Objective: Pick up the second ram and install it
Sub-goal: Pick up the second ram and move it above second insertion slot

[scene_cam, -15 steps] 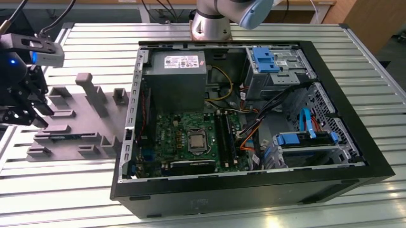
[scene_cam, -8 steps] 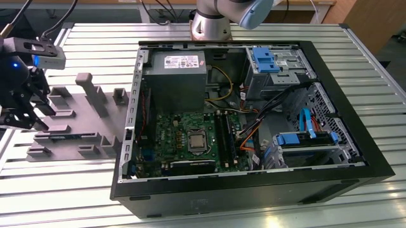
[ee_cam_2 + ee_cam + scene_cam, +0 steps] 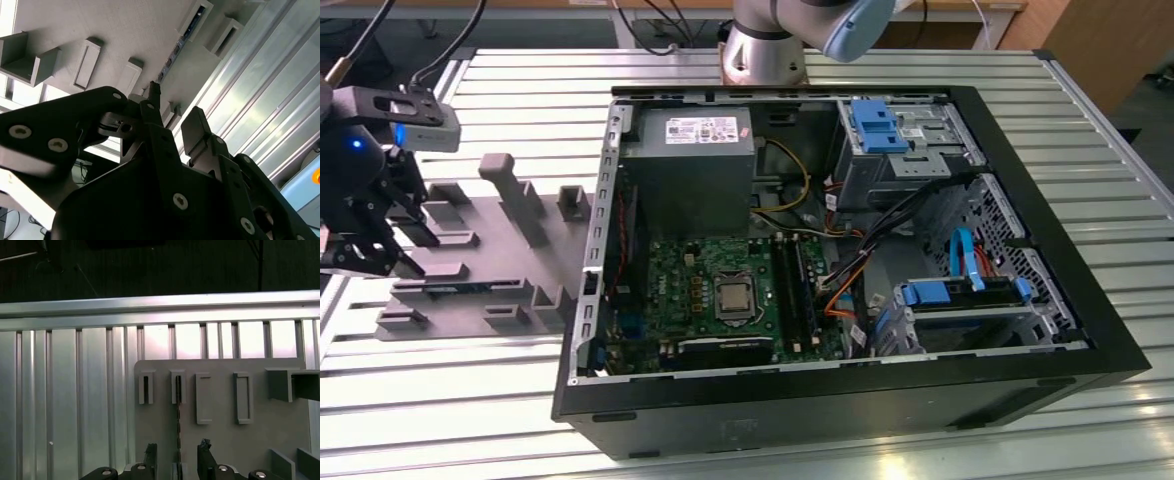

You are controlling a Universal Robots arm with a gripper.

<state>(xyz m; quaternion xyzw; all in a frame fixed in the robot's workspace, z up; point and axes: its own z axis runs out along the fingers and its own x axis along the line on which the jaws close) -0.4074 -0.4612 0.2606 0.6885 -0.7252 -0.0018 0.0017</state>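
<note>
Step in hand: the pick, judged to be at the approach-to-grasp stage.

- In the exterior view my tool (image 3: 374, 250) hangs over the grey tray (image 3: 494, 230). The tray lies near the tabletop (image 3: 520, 80) edge at the exterior view's left.
- The 2 fingers stand apart. In the first wrist view the tool (image 3: 177, 455) straddles the second ram (image 3: 178, 410).
- The second ram stands on edge in the tray, a thin dark line running between the 2 fingertips (image 3: 150, 455) with a gap on each side. I see no contact.
- The second wrist view agrees: the second ram (image 3: 176, 50) lies in line with the gap of the tool (image 3: 174, 107). Nothing is lifted yet.
- Toward the exterior view's right, the open computer case (image 3: 854, 400) sits mid-tabletop, with the black memory slots (image 3: 790, 285) beside the processor socket (image 3: 736, 298). I cannot tell whether any slot is filled.

Judgement: the grasp calls for both fingers to meet the board's flat faces evenly, centred along its length. The lift then needs to be straight out of the tray. A skewed closure could wedge the board.
</note>
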